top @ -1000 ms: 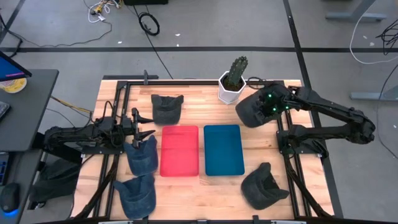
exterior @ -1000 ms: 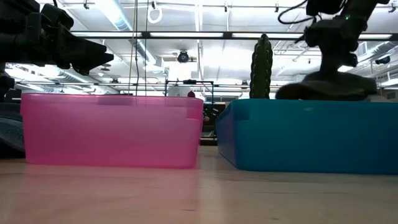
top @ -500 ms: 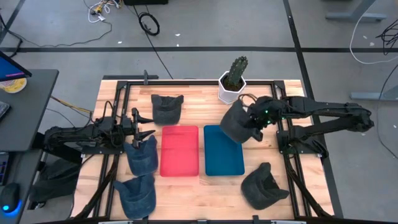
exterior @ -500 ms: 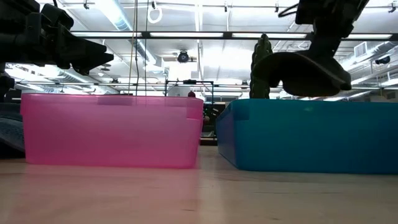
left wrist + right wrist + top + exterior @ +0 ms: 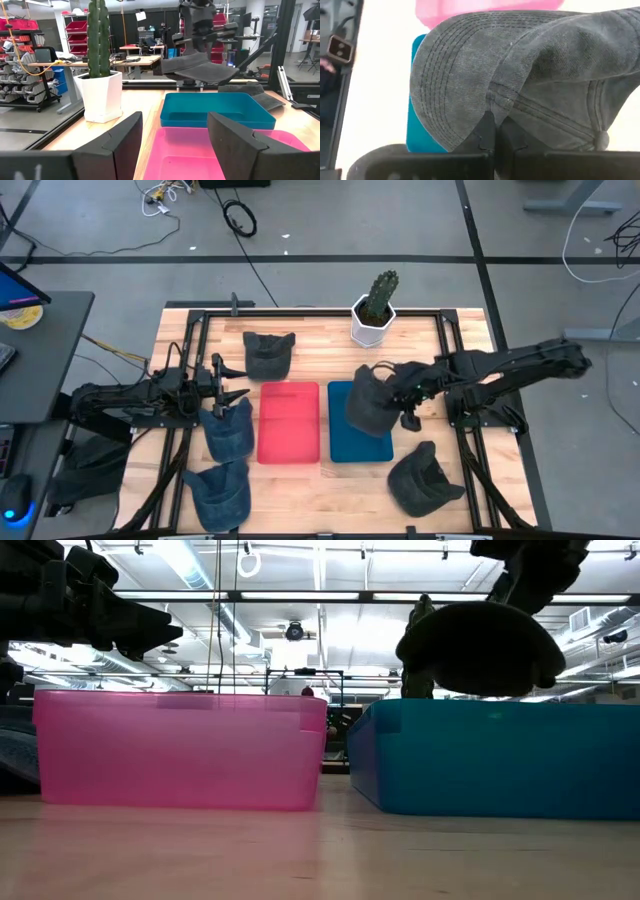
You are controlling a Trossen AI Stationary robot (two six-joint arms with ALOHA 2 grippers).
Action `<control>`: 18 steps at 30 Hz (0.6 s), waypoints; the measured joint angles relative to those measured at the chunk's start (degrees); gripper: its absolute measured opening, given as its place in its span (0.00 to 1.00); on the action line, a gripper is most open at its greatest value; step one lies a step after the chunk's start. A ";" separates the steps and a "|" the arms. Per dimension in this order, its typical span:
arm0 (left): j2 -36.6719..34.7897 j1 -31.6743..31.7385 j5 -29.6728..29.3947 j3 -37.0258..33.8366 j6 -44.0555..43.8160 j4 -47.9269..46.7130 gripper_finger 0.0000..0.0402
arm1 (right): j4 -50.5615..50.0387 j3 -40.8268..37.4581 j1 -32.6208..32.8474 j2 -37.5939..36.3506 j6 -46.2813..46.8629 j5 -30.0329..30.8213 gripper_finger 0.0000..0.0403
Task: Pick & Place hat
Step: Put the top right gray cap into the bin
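Note:
A dark grey cap (image 5: pixel 368 402) hangs from my right gripper (image 5: pixel 404 388) above the blue bin (image 5: pixel 360 442); it also shows over the blue bin (image 5: pixel 495 755) in the low view and as the cap (image 5: pixel 202 69) in the left wrist view. My right gripper is shut on it. My left gripper (image 5: pixel 238 381) is open and waits at the table's left side, left of the pink bin (image 5: pixel 290 423), above a blue cap (image 5: pixel 229 428). Its fingers (image 5: pixel 122 142) frame both bins. My right gripper pinches the dark grey cap's crown at a fold beside the brim (image 5: pixel 492 107) between its two fingers. The fingers come from the table's right side, slanting down. The cap is lifted clear and hangs over the blue bin, brim toward the table's near edge.
A potted cactus (image 5: pixel 376 308) stands at the far edge behind the blue bin. Other caps lie on the table: a dark one (image 5: pixel 268 353) far left, two blue ones (image 5: pixel 219 491) near left, a dark one (image 5: pixel 423 479) near right. Black frame rails run along both sides.
My right gripper has carried the dark grey cap from the far right corner near the cactus toward the table's left and near edge, and now holds it over the blue bin. The cap stayed clear of the table throughout.

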 joint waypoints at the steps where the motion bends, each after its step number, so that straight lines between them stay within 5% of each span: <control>1: 0.00 0.00 0.01 0.00 0.00 0.01 0.57 | 0.56 0.00 0.56 0.48 -0.80 0.00 0.00; 18: 0.00 0.01 0.00 0.00 0.00 -0.01 0.57 | 6.48 0.02 5.29 13.55 -15.23 0.76 0.00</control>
